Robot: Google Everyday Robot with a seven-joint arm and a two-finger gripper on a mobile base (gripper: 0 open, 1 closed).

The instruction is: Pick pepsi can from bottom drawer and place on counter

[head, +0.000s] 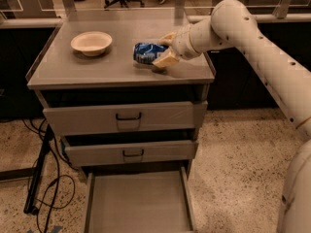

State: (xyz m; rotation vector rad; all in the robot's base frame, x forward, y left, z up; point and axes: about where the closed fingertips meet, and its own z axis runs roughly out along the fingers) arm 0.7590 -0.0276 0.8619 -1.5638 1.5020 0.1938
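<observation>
The blue pepsi can (145,52) lies tilted on its side on the grey counter (92,68), right of centre. My gripper (162,49) reaches in from the right, one tan finger (167,36) behind the can's right end and the other in front of it. It is opening around the pepsi can. The bottom drawer (138,203) stands pulled out at the foot of the cabinet, and its flat floor holds nothing.
A beige bowl (91,42) sits on the counter's left half. Both upper drawers (127,118) with black handles are pushed in or nearly so. Black cables and a stand leg (41,174) lie on the floor to the cabinet's left. My white arm (272,67) spans the right side.
</observation>
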